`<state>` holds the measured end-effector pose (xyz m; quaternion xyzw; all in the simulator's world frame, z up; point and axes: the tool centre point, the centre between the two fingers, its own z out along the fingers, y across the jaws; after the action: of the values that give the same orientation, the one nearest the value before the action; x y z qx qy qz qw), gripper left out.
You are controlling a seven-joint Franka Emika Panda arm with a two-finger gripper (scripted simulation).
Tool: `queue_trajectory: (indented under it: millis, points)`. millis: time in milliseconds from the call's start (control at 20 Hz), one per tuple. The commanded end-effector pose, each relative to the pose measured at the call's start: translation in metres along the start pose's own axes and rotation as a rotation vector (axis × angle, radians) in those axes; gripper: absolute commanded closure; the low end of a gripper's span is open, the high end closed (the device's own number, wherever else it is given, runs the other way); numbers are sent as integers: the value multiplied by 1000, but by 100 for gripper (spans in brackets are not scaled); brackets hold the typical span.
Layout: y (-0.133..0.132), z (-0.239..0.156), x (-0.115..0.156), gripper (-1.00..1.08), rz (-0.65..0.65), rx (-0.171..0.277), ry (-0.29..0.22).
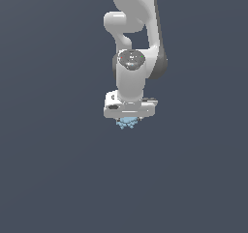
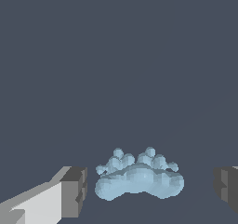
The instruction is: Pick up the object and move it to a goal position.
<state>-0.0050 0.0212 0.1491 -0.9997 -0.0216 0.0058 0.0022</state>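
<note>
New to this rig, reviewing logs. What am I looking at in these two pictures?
It is a simulator render of one white robot arm. The exterior view looks at the arm from outside; the wrist view comes from a camera on the arm's wrist, looking past its fingers. The tool is open, lowered around a small pale-blue knobbly object, which sits between the two fingers with gaps on both sides. Nothing is gripped yet. The surface is plain dark grey-blue; nothing else shows on it.
</note>
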Motion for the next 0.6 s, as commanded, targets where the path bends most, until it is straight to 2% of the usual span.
queue_trajectory:
  millis: [0,550]
  points:
    - [0,0,0,-92,0,0,0]
    - [-20,-5,6,-92,-47,25,19]
